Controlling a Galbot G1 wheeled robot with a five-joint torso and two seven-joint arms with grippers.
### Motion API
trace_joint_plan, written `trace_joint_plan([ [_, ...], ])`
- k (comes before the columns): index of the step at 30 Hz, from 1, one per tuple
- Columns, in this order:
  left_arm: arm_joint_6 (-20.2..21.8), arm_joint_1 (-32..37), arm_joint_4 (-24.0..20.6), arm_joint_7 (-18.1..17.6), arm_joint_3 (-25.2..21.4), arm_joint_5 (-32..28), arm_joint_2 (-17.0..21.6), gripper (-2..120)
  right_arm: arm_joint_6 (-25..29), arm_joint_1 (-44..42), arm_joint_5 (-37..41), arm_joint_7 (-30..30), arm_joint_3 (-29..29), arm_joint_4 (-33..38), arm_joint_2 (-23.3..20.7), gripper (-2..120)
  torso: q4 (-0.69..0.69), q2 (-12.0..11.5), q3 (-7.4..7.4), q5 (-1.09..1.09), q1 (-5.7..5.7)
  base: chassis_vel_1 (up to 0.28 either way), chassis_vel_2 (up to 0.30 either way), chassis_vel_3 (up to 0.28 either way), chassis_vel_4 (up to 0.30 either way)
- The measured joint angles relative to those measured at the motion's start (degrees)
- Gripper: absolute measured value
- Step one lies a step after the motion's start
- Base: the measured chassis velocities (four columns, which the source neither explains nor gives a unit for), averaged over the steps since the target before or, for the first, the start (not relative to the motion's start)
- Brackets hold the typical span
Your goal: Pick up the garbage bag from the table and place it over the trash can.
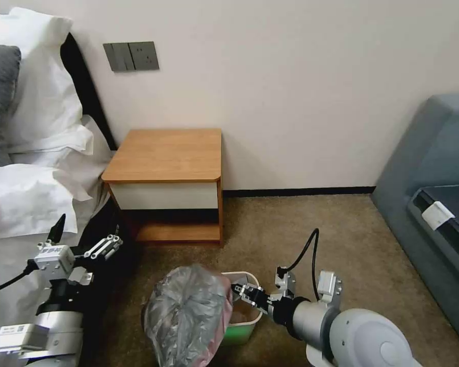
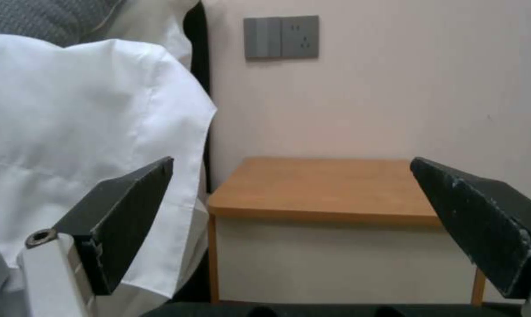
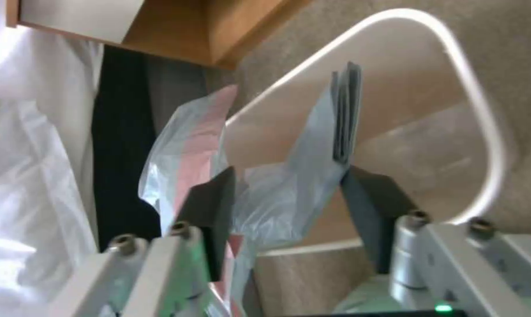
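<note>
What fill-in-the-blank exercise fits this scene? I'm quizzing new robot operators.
1. The trash can stands on the brown ___.
2. The right hand is at the can's rim, its fingers ___ around bag film.
3. The garbage bag bulges over the can's ___ side.
4. The open left hand, beside the bed, faces the ___.
Missing words: carpet; open; left; table.

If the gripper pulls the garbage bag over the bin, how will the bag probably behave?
The garbage bag looks like thin, crinkled film, so it is probably floppy and very light. It balloons beside the trash can, so it may hold air and drift. Between the right gripper fingers the smooth film could slip.
</note>
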Motion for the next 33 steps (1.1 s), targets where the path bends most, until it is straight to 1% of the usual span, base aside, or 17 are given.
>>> trace_joint_plan([
  [1, 0.0, 0.0, 0.0, 0.0, 0.0, 0.0, 0.0, 100, 0.0, 0.0, 0.0, 0.0, 0.0, 0.0, 0.0, 52, 0.00, 0.0, 0.00, 0.00, 0.00, 0.000, 0.000, 0.000, 0.000],
  [3, 0.0, 0.0, 0.2, 0.0, 0.1, 0.0, -0.2, 100, -0.6, -0.8, 1.0, 0.2, 1.7, 0.3, -0.7, 63, -0.01, 0.0, 0.00, 0.00, 0.00, 0.000, 0.000, 0.000, 0.000],
  [4, 0.0, 0.0, 0.2, 0.0, 0.1, 0.0, -0.2, 100, -0.6, -0.8, 1.0, 0.2, 1.7, 0.3, -0.7, 63, -0.01, 0.0, 0.00, 0.00, 0.00, 0.000, 0.000, 0.000, 0.000],
  [7, -0.1, -0.1, 0.3, 0.0, 0.3, 0.0, -0.4, 100, -0.8, -1.8, 1.8, 0.2, 4.4, 1.1, -1.4, 80, -0.01, 0.0, 0.00, 0.00, 0.00, 0.000, 0.000, 0.000, 0.000],
  [8, -0.1, -0.1, 0.3, 0.0, 0.3, 0.0, -0.4, 100, -0.8, -1.8, 1.8, 0.2, 4.4, 1.1, -1.4, 80, -0.01, 0.0, 0.00, 0.00, 0.00, 0.000, 0.000, 0.000, 0.000],
  [9, -0.1, -0.1, 0.3, 0.0, 0.3, 0.1, -0.4, 100, -1.0, -2.0, 2.4, 0.2, 6.0, 1.6, -1.7, 85, -0.01, 0.0, 0.00, 0.00, 0.00, 0.000, 0.000, 0.000, 0.000],
  [10, -0.1, -0.1, 0.3, 0.0, 0.3, 0.1, -0.4, 100, -1.0, -2.0, 2.4, 0.2, 6.0, 1.6, -1.7, 85, -0.01, 0.0, 0.00, 0.00, 0.00, 0.000, 0.000, 0.000, 0.000],
  [13, -0.1, 0.0, 0.5, 0.0, 0.3, 0.1, -0.4, 100, -1.3, -2.0, 4.8, 0.5, 9.8, 2.8, -2.6, 98, -0.01, 0.0, 0.00, 0.00, 0.00, 0.000, 0.000, 0.000, 0.000],
  [18, -0.1, 0.0, 0.6, 0.1, 0.7, 0.4, -0.3, 100, -1.7, -1.8, 6.1, 0.6, 12.8, 3.3, -3.0, 100, -0.01, 0.0, 0.00, 0.00, 0.00, 0.000, 0.000, 0.000, 0.000],
  [20, 0.0, 0.5, 0.9, 0.1, 1.7, 1.1, -0.6, 100, -2.3, -1.7, 5.9, -0.1, 14.6, 3.2, -2.6, 100, -0.01, 0.0, 0.00, 0.00, 0.00, 0.000, 0.000, 0.000, 0.000],
  [25, 0.7, 2.6, 2.8, -0.6, 5.1, 2.9, -1.0, 100, -4.4, -1.6, 1.0, -3.2, 15.2, 1.9, -0.2, 100, 0.00, 0.0, 0.00, 0.00, 0.00, 0.000, 0.000, 0.000, 0.000],
  [26, 0.7, 2.6, 2.8, -0.6, 5.1, 2.9, -1.0, 100, -4.4, -1.6, 1.0, -3.2, 15.2, 1.9, -0.2, 100, 0.00, 0.0, 0.00, 0.00, 0.00, 0.000, 0.000, 0.000, 0.000],
  [27, 1.0, 3.1, 3.3, -1.2, 6.3, 3.3, -1.0, 100, -4.7, -1.6, 0.1, -3.8, 15.3, 1.7, 0.3, 100, 0.00, 0.0, 0.00, 0.00, 0.00, 0.000, 0.000, 0.000, 0.000],
  [29, 2.9, 3.8, 4.6, -3.2, 10.3, 3.9, -0.7, 99, -5.0, -1.6, -1.8, -4.9, 15.7, 0.9, 1.4, 100, 0.00, 0.0, 0.00, 0.00, 0.00, 0.000, 0.000, 0.000, 0.000],
  [30, 2.9, 3.8, 4.6, -3.2, 10.3, 3.9, -0.7, 99, -5.0, -1.6, -1.8, -4.9, 15.7, 0.9, 1.4, 100, 0.00, 0.0, 0.00, 0.00, 0.00, 0.000, 0.000, 0.000, 0.000],
  [32, 4.7, 3.9, 5.6, -5.2, 15.5, 5.0, -0.1, 97, -5.1, -1.9, -4.1, -5.9, 15.9, 0.4, 2.0, 100, -0.01, 0.0, 0.00, 0.00, 0.00, 0.000, 0.000, 0.000, 0.000],
  [33, 4.7, 3.9, 5.6, -5.2, 15.5, 5.0, -0.1, 97, -5.1, -1.9, -4.1, -5.9, 15.9, 0.4, 2.0, 100, -0.01, 0.0, 0.00, 0.00, 0.00, 0.000, 0.000, 0.000, 0.000],
])
